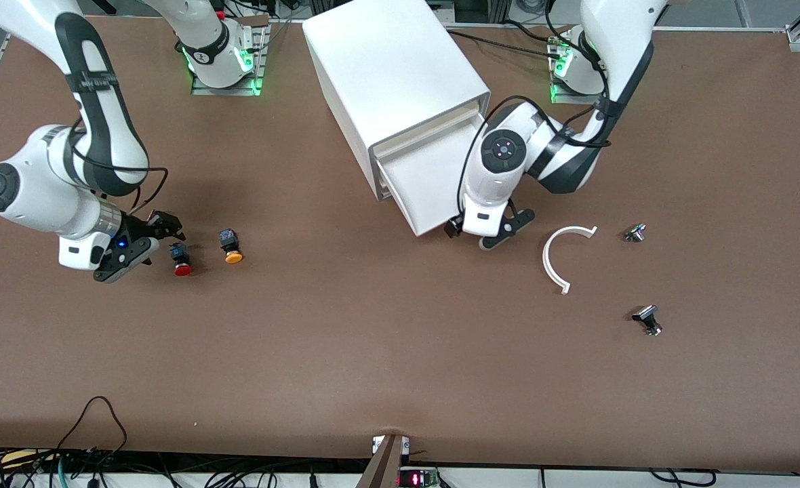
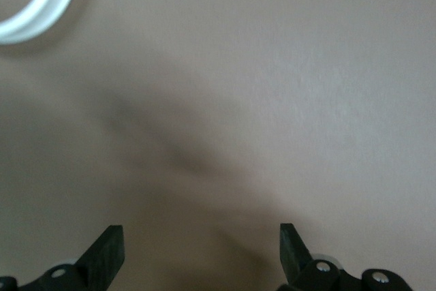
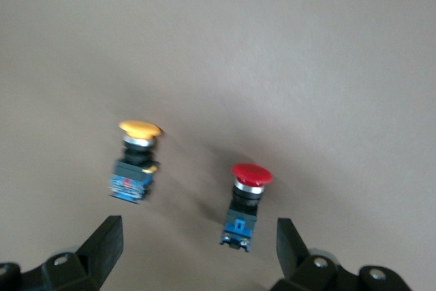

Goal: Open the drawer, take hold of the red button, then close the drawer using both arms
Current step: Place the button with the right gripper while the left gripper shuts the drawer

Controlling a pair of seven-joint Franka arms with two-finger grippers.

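The button (image 3: 245, 202) lies on its side on the table (image 1: 373, 352), its red cap (image 1: 183, 270) turned toward the front camera and its black-and-blue body pointing away. It sits just ahead of the right gripper (image 1: 144, 242), close to one fingertip and not yet between the two, and nothing touches it. Those fingers (image 3: 102, 243) are spread wide and hold nothing. Just beside it, toward the cabinet, lies a second button with an orange-yellow cap (image 3: 139, 129), well clear of the fingers.

The red one looks small, light and hard — stiff plastic that should not give under the pads. The domed cap looks smooth and likely to slip, so the squarer body is probably the safer place to pinch, across its flat sides. Being so light, it could skid or roll if one finger meets it first.

The drawer (image 1: 424, 190) — the top one — stands pulled out of the white cabinet (image 1: 393, 68). The left gripper (image 1: 485, 234) is at its front corner, fingers (image 2: 105, 253) wide apart over bare table and gripping nothing. A white curved strip (image 1: 550, 261) and two small metal-and-black parts (image 1: 635, 233) (image 1: 647, 318) lie toward the left arm's end.
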